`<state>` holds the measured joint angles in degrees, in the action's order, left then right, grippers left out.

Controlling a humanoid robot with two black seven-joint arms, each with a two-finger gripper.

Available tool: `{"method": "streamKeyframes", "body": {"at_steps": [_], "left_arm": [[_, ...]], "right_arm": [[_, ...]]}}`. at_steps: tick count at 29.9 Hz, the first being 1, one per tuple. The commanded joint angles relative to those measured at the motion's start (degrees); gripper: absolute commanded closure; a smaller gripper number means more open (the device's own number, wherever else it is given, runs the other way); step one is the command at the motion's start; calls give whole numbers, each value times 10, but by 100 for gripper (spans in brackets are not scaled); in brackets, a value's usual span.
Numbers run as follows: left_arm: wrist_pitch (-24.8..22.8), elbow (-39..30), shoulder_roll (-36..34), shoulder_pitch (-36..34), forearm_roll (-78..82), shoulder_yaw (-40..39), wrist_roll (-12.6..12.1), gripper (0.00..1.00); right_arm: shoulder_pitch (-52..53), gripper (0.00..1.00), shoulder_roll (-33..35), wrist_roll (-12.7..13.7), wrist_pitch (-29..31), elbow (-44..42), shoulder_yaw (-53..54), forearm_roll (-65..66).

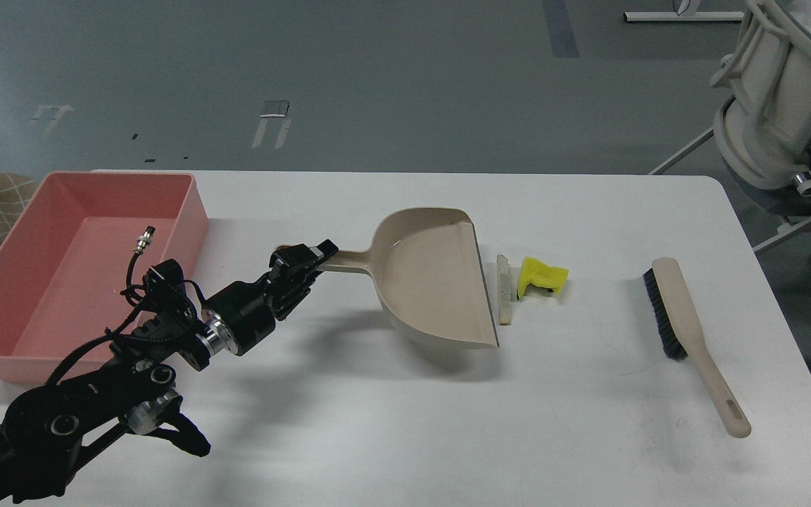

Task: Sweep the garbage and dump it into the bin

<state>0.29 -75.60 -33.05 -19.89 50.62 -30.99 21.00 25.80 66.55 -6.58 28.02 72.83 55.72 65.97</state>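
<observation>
Our left tool (305,259) is closed on the dustpan (434,282) handle, holding the pan a little above the worktop (405,422). Just beside the pan's open edge lies the pale slice (503,296), with the yellow scrap (541,277) next to it. The brush (687,331) lies farther right. The pink bin (74,267) sits at the left edge.

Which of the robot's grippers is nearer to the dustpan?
Left. The left gripper is at the handle of the dustpan, seemingly gripping it. The right gripper is not in view.

Glossy plastic bin (187,211), smooth matt tabletop (391,422)
</observation>
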Motion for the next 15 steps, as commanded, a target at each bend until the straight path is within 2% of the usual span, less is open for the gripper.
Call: {"method": "streamKeyframes", "body": {"at_steps": [1,5,6,7,8,10,15], "left_arm": [[1,-2,-2,-3,0,0,-1,97],[-1,5,-2,-5,-3,0,1,96],[-2,6,-2,-6,-4,0,1,96],[-4,10,-2,-7,-5,-2,2,96],[-4,11,-3,-7,-5,-2,2,96],[-4,12,-2,-7,-2,0,2,96],[-4,26,-2,-3,0,0,4,96]], "right_arm": [[3,0,1,3,0,25,-25,101],[-6,5,-34,3,0,55,-36,130],[-8,9,-37,3,0,56,-38,130],[-20,20,-41,3,0,58,-38,128],[-34,25,-43,2,-4,64,-36,129],[-43,25,-43,3,-28,77,-35,130],[-46,23,-41,-1,-27,83,-39,130]]}}
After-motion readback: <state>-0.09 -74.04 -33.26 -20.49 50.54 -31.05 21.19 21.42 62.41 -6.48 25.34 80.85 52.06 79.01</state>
